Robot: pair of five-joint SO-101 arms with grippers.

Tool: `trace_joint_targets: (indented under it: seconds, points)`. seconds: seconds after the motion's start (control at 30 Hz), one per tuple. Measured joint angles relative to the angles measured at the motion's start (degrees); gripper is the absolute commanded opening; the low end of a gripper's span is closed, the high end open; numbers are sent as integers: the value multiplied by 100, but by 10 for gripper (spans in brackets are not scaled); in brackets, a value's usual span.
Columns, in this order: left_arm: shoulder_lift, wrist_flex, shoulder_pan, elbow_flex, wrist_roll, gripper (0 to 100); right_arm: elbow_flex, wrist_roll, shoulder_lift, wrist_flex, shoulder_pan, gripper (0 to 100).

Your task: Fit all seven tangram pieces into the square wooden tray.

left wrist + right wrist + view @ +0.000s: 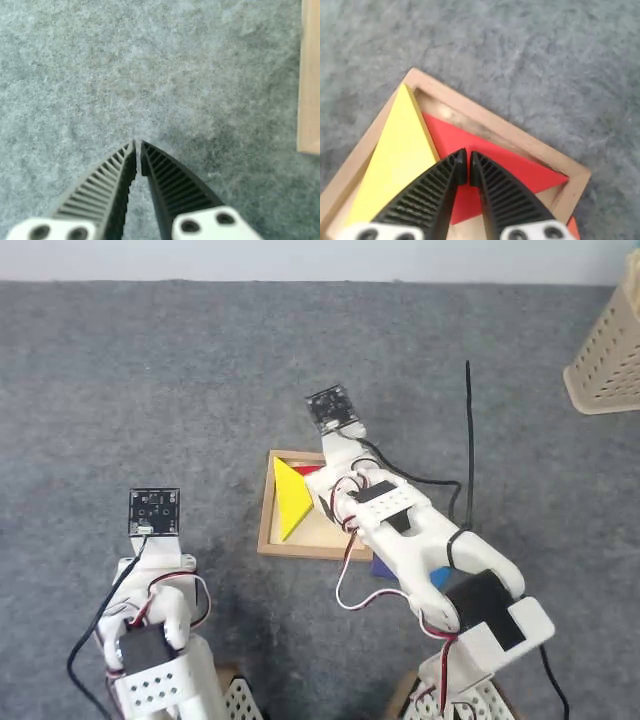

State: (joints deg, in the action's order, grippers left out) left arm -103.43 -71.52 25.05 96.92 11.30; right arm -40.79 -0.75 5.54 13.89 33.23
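The right gripper (468,167) is held shut and empty just above the red triangle (520,172), likely so the piece can be pushed flat. The yellow triangle (395,165) is laid beside its tips, askew against the tray (517,134) rim. Bare wood is seen in the tray, room for more pieces. The left gripper (136,150) is closed too, over carpet, near the tray edge.

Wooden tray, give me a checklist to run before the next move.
1. Yellow triangle flat in the wooden tray: not ok; its top tip is up on the rim.
2. Red triangle in the tray beside it: ok.
3. Right jaws shut and empty above the red triangle: ok.
4. Left jaws shut over carpet, off the tray: ok.
5. All seven pieces in: not ok; a blue piece lies outside.
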Motion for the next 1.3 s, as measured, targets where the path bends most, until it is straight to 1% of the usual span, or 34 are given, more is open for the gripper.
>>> trace_joint_targets:
  seconds: [0.13,0.33,0.6,0.8,0.93,1.13,1.3]
  points:
    - [0,0,0,0,0,13,0,229,0,0,176,7]
    - [0,0,0,0,0,13,0,246,0,44,229,7]
    - [0,0,0,0,0,13,0,246,-554,826,237,7]
    - [0,0,0,0,0,13,0,246,-563,826,237,7]
    - [0,0,0,0,0,13,0,246,-255,571,246,7]
    - [0,0,0,0,0,13,123,246,26,396,-44,7]
    - [0,0,0,0,0,13,255,246,141,360,-105,7]
